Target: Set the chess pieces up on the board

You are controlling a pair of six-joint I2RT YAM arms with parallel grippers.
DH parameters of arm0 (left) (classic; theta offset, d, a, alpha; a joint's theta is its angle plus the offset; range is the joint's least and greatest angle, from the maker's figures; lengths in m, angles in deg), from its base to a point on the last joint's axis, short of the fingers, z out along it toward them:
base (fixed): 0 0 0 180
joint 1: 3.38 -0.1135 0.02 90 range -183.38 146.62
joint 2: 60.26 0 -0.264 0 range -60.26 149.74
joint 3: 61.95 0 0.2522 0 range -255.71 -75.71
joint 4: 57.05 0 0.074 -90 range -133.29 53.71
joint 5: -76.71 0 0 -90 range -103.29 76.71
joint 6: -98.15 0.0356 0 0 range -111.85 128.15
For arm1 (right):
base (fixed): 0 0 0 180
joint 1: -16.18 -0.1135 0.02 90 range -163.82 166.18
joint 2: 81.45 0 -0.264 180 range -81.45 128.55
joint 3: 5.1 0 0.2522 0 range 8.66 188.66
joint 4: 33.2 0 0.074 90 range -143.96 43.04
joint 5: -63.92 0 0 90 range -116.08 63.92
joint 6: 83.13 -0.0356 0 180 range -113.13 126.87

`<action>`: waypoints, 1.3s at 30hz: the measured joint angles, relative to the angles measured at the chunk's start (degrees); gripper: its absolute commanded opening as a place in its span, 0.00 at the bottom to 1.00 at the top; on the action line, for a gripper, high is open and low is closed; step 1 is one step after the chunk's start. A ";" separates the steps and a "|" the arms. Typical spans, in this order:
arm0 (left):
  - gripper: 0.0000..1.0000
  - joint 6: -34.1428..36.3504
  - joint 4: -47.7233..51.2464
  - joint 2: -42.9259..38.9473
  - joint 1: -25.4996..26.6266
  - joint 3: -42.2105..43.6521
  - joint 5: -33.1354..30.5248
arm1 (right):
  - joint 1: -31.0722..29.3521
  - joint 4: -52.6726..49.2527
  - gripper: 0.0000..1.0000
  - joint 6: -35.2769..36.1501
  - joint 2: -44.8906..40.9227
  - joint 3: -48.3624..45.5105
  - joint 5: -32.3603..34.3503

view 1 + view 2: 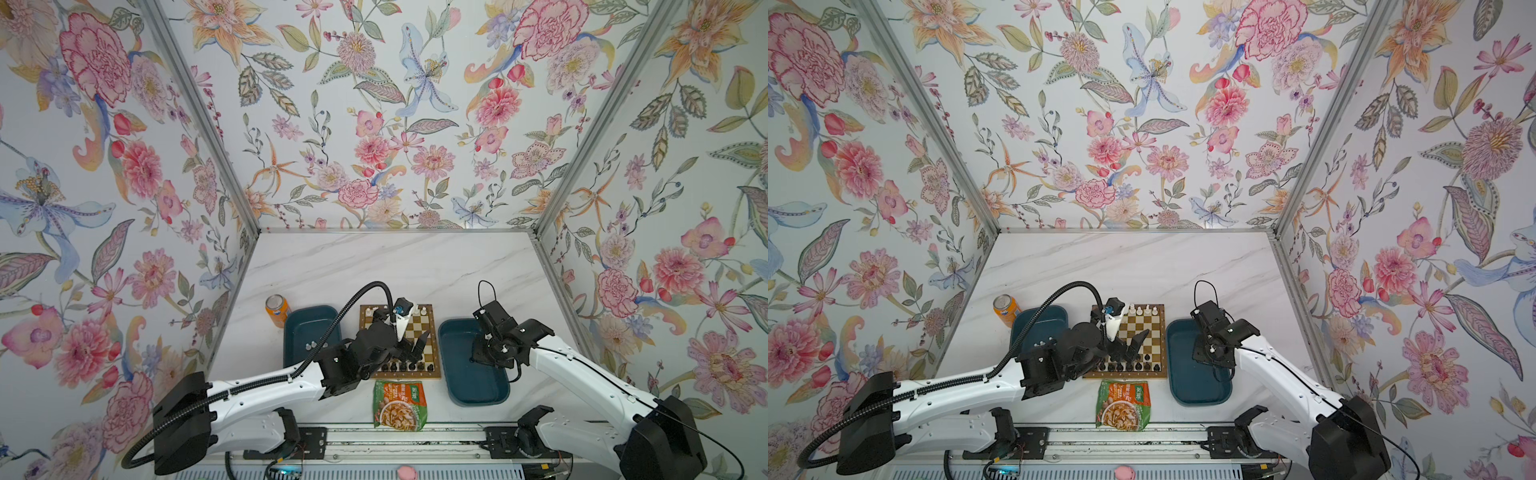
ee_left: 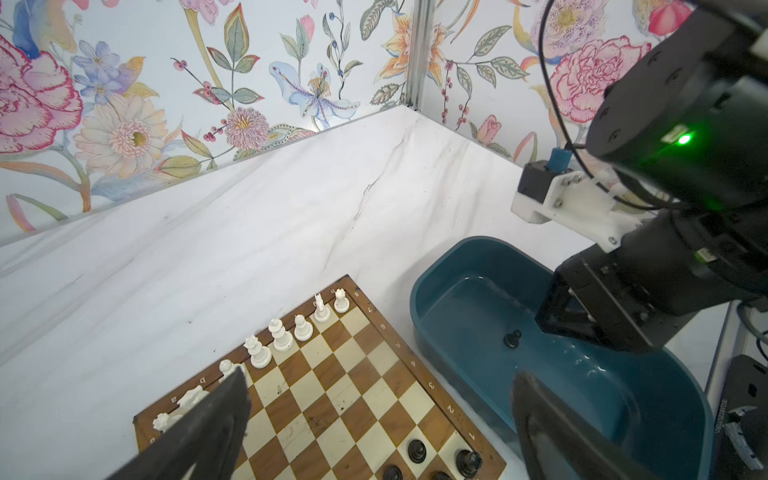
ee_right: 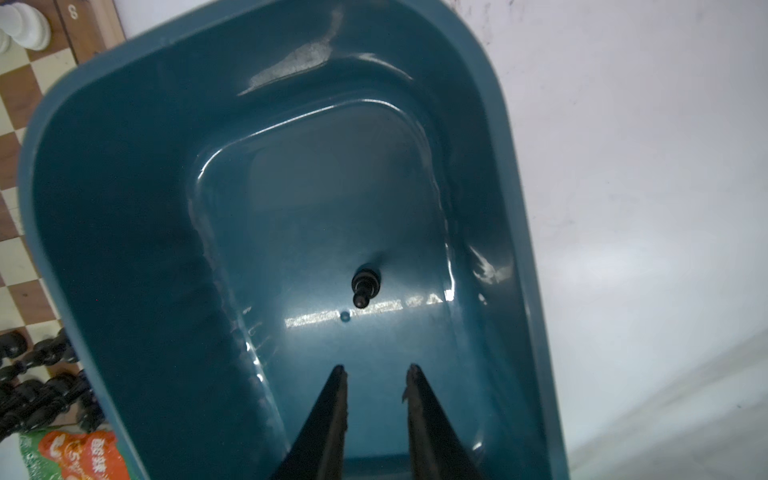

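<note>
**One black pawn in the right tray, white pawns in the left**

Two dark teal trays flank the board (image 1: 429, 332) on the marble table (image 1: 395, 266). The right tray (image 1: 465, 386) holds a single black pawn (image 3: 365, 286), standing upright on the tray floor, clear of the walls; the left wrist view shows it too. The right gripper (image 3: 376, 368) hangs inside this tray, its jaws a narrow gap apart with nothing between them, the tips near the pawn but not touching it.

The left tray (image 1: 307, 324) has a few small white pawns (image 1: 309, 345) grouped on its floor; their exact number is hard to tell.

On the board, white pieces (image 2: 282, 332) stand along the far edge and black pieces (image 1: 409, 366) along the near edge, with the middle squares bare. The left gripper (image 2: 380, 376) is above the board, jaws spread wide and empty.

An orange can (image 1: 277, 311) stands just beyond the left tray. A food packet (image 1: 400, 405) lies on the table in front of the board.
</note>
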 measured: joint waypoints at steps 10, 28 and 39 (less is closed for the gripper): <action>0.99 0.33 0.04 0.11 -0.04 -0.37 -2.60 | 1.46 3.56 0.26 1.92 4.72 -1.64 -1.95; 0.99 2.82 0.90 1.92 -0.94 -2.51 -2.78 | 2.19 7.89 0.21 3.48 10.08 -2.05 -3.96; 0.99 3.26 1.22 1.92 -2.01 -2.51 -2.78 | 2.19 8.22 0.09 4.09 11.87 -1.79 -4.02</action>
